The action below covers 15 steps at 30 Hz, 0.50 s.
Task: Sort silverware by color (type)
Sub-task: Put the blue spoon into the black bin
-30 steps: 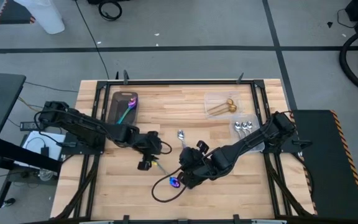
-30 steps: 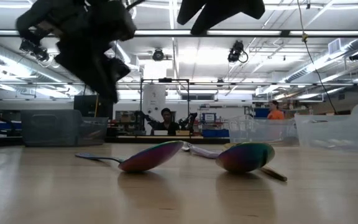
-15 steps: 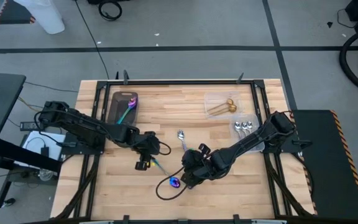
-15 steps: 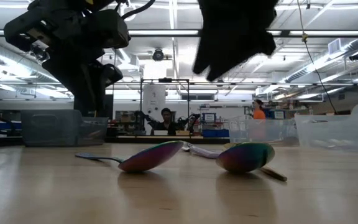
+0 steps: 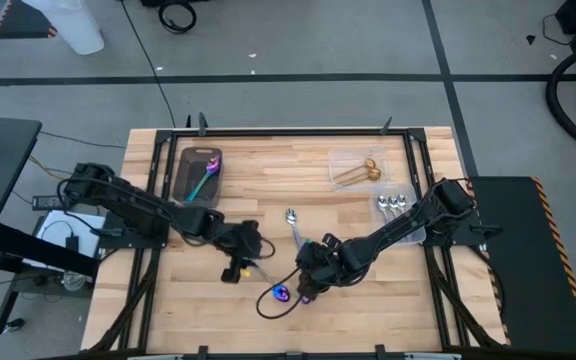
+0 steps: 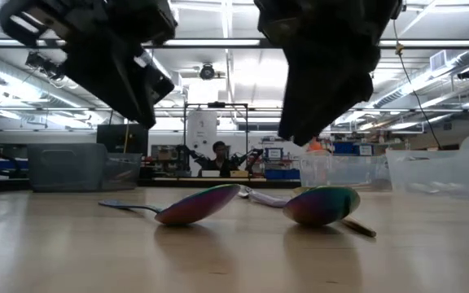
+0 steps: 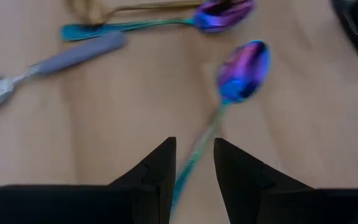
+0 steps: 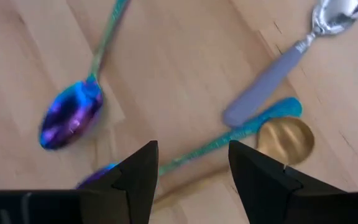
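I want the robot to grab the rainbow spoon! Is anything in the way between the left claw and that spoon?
Nothing visible is in the way. The left gripper is open right over the teal handle of the rainbow spoon, with bare table around it. The other spoons lie farther off.

Iridescent spoons: three are counted, one in the dark tray (image 5: 185, 172) and two loose on the table (image 5: 268, 175), at (image 5: 281, 292) and (image 5: 251, 265). Gold spoons: two are seen in the clear container (image 5: 353, 168); a third gold bowl (image 8: 284, 138) is shown at mid-table. Silver spoons: three are held in the second container (image 5: 393, 204), and one lies loose (image 5: 293, 222).
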Motion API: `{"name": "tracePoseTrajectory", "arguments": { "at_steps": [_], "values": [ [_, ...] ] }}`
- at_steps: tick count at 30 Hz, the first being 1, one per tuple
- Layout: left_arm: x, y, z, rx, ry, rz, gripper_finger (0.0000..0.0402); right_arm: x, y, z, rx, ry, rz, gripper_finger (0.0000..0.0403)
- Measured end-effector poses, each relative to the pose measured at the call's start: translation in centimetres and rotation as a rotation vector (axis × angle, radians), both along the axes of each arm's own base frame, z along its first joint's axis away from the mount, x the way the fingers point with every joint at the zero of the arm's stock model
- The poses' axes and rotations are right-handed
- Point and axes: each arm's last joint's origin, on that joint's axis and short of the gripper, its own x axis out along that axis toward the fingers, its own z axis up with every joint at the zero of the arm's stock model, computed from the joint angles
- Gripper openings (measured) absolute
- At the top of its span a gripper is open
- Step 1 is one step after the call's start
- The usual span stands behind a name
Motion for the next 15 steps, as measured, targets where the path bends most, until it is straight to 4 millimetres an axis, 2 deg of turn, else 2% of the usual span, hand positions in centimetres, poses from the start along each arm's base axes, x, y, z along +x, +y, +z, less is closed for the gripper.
{"name": "tracePoseTrajectory", "arguments": {
  "at_steps": [8, 15],
  "values": [
    [0.4, -2.8, -1.8, 0.045, -0.023, -0.121, 0.0117, -1.7, 0.7, 0.0, -0.048, 0.126, 0.050, 0.0206],
    [1.0, -3.7, -3.9, 0.159, -0.015, -0.141, 0.0117, -2.8, 1.7, 0.9, -0.151, 0.084, 0.064, 0.0206]
  ]
}}
